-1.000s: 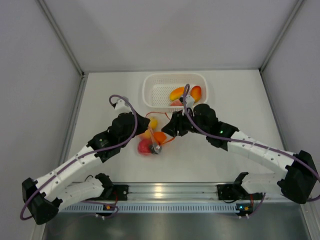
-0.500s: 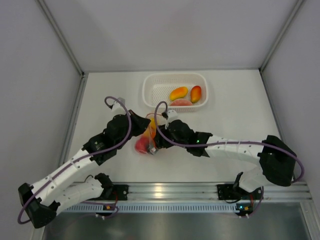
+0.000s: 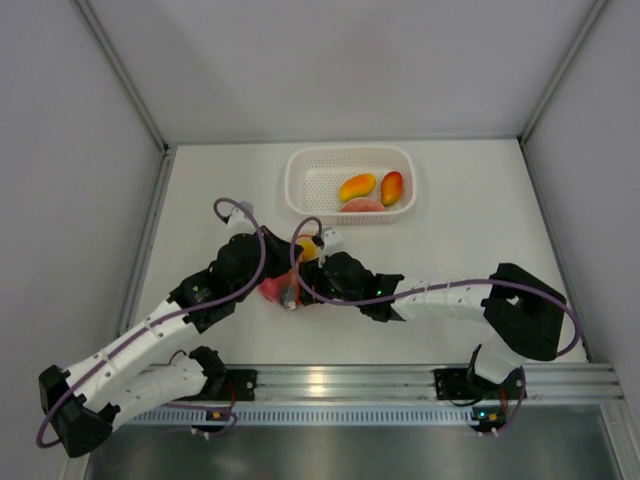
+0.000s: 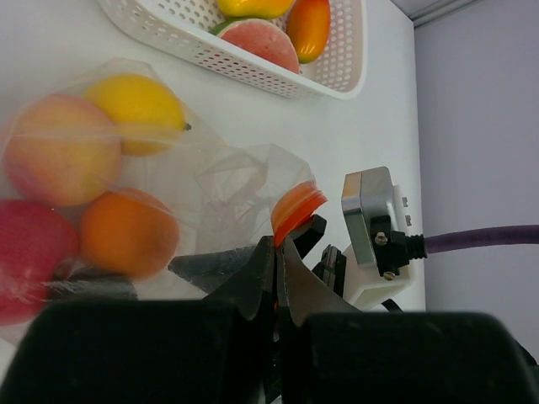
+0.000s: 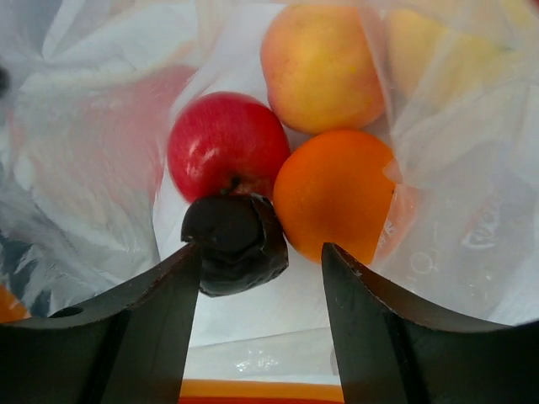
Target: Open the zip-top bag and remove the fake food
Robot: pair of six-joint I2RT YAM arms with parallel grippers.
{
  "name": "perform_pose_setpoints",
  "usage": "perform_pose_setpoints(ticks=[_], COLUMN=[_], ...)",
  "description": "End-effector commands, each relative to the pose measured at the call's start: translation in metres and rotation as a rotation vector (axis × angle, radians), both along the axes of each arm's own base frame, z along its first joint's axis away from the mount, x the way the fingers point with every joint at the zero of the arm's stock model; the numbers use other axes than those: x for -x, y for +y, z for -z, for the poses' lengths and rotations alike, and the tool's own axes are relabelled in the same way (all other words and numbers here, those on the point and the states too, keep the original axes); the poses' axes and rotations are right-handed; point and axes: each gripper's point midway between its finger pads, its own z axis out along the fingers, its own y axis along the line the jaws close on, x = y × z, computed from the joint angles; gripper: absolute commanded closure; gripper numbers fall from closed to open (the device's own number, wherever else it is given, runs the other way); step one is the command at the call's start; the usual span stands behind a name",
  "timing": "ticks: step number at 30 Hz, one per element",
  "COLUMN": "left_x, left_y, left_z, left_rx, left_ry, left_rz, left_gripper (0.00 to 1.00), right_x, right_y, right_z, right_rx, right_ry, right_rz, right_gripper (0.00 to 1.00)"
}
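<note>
The left claw (image 4: 279, 251) is pinching the orange-red zip strip (image 4: 296, 209) of the zip-top bag (image 4: 227, 181), jaws closed on the plastic and holding one lip of the mouth up off the desk (image 3: 450, 240). The right claw (image 5: 261, 250) is reaching into that mouth, fingers spread wide and gripping nothing. The fake food (image 4: 126, 231) is sitting inside the bag. A dark piece (image 5: 234, 244) is lying between the right claw's fingers (nearer one than the other), with a red apple (image 5: 227, 143) and an orange (image 5: 337, 189) crowding just beyond its tips. As I judge it, the right claw should be straddling the dark piece alone, closing gently, and avoiding the film beside its fingers.
</note>
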Motion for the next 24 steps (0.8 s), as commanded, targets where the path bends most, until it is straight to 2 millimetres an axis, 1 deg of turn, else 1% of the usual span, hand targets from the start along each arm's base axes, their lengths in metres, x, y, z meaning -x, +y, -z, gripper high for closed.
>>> perform_pose_setpoints(ticks=[1,2,3,4,5,6,7,8,9,10,11,13,14,17,19,20,22,24], left_x=[0.000,0.001,0.001,0.002,0.003,0.003,0.004,0.004,0.004,0.004,0.005,0.005,0.005,0.005,0.004,0.004,0.005,0.004], left_y=[-0.007,-0.007,-0.007,-0.007,-0.006,-0.007,-0.007,-0.009,-0.009,-0.010,-0.011,-0.012,-0.011,-0.008,-0.007,-0.007,-0.007,-0.008], left_z=[-0.022,-0.022,-0.022,-0.021,-0.021,-0.020,-0.019,-0.018,-0.017,-0.016,-0.017,-0.015,-0.015,-0.012,-0.012,-0.011,-0.008,-0.006], left_rx=[0.083,0.085,0.085,0.084,0.083,0.082,0.081,0.077,0.072,0.070,0.065,0.056,0.052,0.039,0.035,0.033,0.026,0.023], left_ry=[-0.050,-0.052,-0.050,-0.052,-0.053,-0.051,-0.050,-0.047,-0.044,-0.044,-0.049,-0.046,-0.050,-0.054,-0.058,-0.058,-0.051,-0.047], left_rz=[0.019,0.024,0.026,0.026,0.028,0.032,0.036,0.046,0.050,0.056,0.063,0.074,0.072,0.062,0.056,0.056,0.061,0.065], left_gripper=[1.00,1.00,1.00,1.00,1.00,1.00,1.00,1.00,1.00,1.00,1.00,1.00,1.00,1.00,1.00,1.00,1.00,1.00], right_x=[-0.013,-0.022,-0.025,-0.028,-0.030,-0.033,-0.035,-0.039,-0.040,-0.046,-0.046,-0.050,-0.049,-0.049,-0.048,-0.047,-0.048,-0.050], right_y=[0.009,0.001,-0.002,-0.002,-0.001,0.003,0.005,0.005,0.006,0.007,0.009,0.010,0.012,0.010,0.011,0.009,0.010,0.014], right_z=[-0.033,-0.032,-0.030,-0.034,-0.032,-0.035,-0.034,-0.023,-0.017,-0.015,0.000,0.014,0.027,0.046,0.052,0.059,0.062,0.061], right_rx=[-0.112,-0.090,-0.075,-0.069,-0.057,-0.067,-0.045,-0.004,0.020,0.041,0.074,0.107,0.121,0.142,0.160,0.180,0.187,0.170], right_ry=[-0.142,-0.155,-0.158,-0.185,-0.202,-0.228,-0.250,-0.249,-0.250,-0.266,-0.254,-0.235,-0.208,-0.178,-0.176,-0.167,-0.174,-0.184], right_rz=[0.046,0.122,0.143,0.142,0.138,0.130,0.115,0.123,0.114,0.103,0.076,0.052,0.026,-0.006,-0.022,-0.026,-0.036,-0.040], right_gripper=[0.41,0.40,0.39,0.38,0.36,0.34,0.33,0.32,0.30,0.30,0.30,0.30,0.30,0.30,0.29,0.28,0.23,0.21])
